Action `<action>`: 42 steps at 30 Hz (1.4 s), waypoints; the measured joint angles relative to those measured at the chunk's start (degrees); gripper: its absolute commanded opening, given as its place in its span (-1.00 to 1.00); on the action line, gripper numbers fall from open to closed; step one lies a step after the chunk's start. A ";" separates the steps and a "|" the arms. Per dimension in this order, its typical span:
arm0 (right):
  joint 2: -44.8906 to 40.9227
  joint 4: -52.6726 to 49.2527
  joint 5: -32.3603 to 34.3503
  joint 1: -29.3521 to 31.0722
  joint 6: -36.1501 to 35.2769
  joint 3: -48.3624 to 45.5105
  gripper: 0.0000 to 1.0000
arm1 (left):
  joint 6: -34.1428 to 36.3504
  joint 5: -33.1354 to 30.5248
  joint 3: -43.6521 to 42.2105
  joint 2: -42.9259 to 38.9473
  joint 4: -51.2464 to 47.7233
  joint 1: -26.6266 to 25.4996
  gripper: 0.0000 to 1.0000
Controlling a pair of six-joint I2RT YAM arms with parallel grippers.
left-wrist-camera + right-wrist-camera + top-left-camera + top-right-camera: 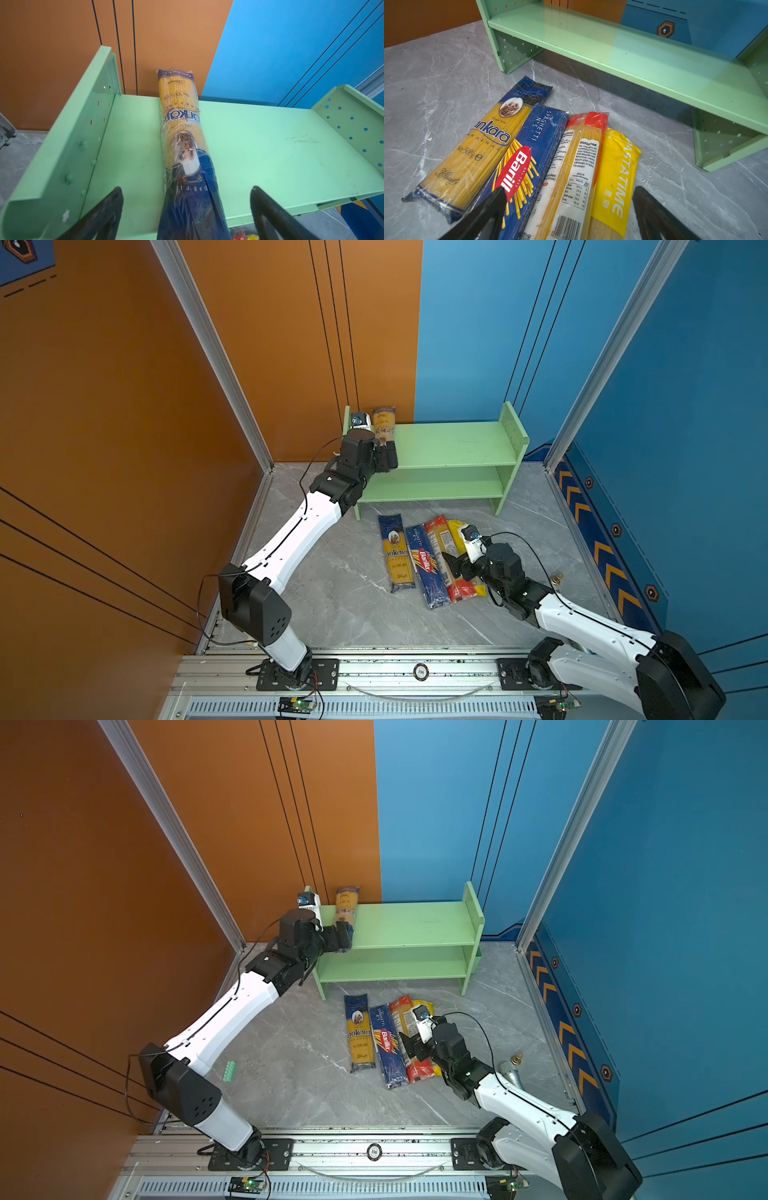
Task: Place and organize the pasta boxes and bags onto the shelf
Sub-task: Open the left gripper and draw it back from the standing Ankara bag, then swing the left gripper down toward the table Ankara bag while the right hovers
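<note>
Five long, crinkly plastic spaghetti packets show in both top views. Four lie side by side on the grey marbled tabletop (332, 572): the portrait packet (397, 553), Barilla packet (428, 568), red-ended packet (436, 526) and yellow-ended packet (456, 529), long axes pointing toward the light green shelf (457, 443). The fifth packet (383, 423) rests on the top tier's left end, front to back. The left arm stretches forward, left tool (390, 456) at that packet's near end. The right arm bends inward, right tool (454, 566) over those four.

Left wrist view: fingers (108, 207) stand apart, with clear gaps beside the fifth packet, whose far end seems to lean on the orange wall.

Right wrist view: fingers (488, 207) spread wide above those four.
</note>
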 measured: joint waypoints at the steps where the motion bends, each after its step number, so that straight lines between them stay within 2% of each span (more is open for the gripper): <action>1: 0.07 0.00 -0.02 0.00 0.17 0.07 0.85 | 0.02 0.11 -0.52 -0.59 0.33 0.00 0.94; 4: 0.24 0.00 -0.24 0.00 0.24 0.22 0.85 | 0.24 0.79 -2.12 -2.32 0.90 0.00 0.99; 14: 1.53 -0.04 -0.31 0.00 1.22 1.81 0.84 | 0.59 3.98 -5.62 -6.05 1.31 0.00 0.96; 23: 2.73 -0.81 -0.22 0.00 1.20 4.15 0.85 | 0.57 5.31 -12.50 -11.54 1.70 -1.22 0.96; 31: 3.54 -0.96 -0.20 0.00 1.22 4.87 0.85 | 0.59 6.23 -22.08 -18.86 3.80 -4.22 0.96; 42: 3.85 -1.11 0.70 0.17 1.22 4.94 0.86 | -0.09 7.45 -39.39 -30.69 7.58 -5.44 0.96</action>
